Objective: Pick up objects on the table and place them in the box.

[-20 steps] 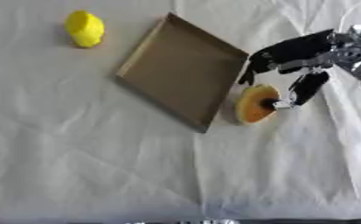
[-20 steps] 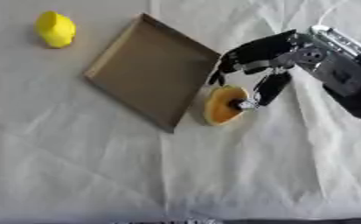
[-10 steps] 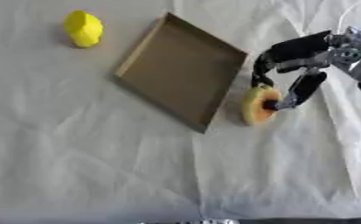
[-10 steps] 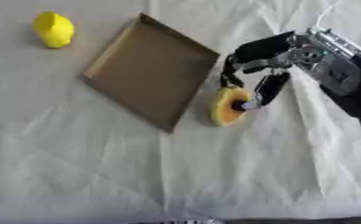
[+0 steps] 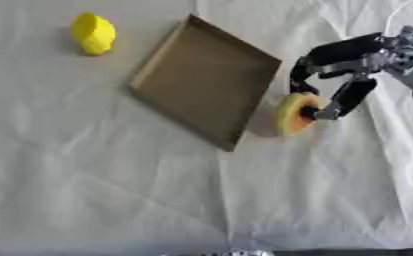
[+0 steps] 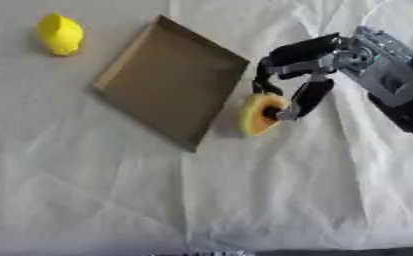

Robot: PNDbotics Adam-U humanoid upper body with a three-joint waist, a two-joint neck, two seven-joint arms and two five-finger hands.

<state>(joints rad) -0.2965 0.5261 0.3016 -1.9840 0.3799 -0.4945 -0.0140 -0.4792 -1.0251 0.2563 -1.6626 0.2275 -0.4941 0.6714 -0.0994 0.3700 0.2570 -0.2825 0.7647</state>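
A round orange-yellow ring-shaped object (image 5: 294, 113), doughnut-like, is pinched on edge in the curled fingers of the right hand (image 5: 345, 65), just beside the right rim of the brown box (image 5: 208, 86); the box lies to the hand's left. A yellow lemon-like object (image 5: 94, 33) sits well apart on the box's far side. No left hand is seen

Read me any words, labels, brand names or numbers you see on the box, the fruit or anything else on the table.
None: no readable text shows in either view.
Box: plain brown, no print visible.
Lemon: plain yellow, no sticker visible.
Round yellow-orange object pinched by the right hand: no marking.
White cloth: no writing.
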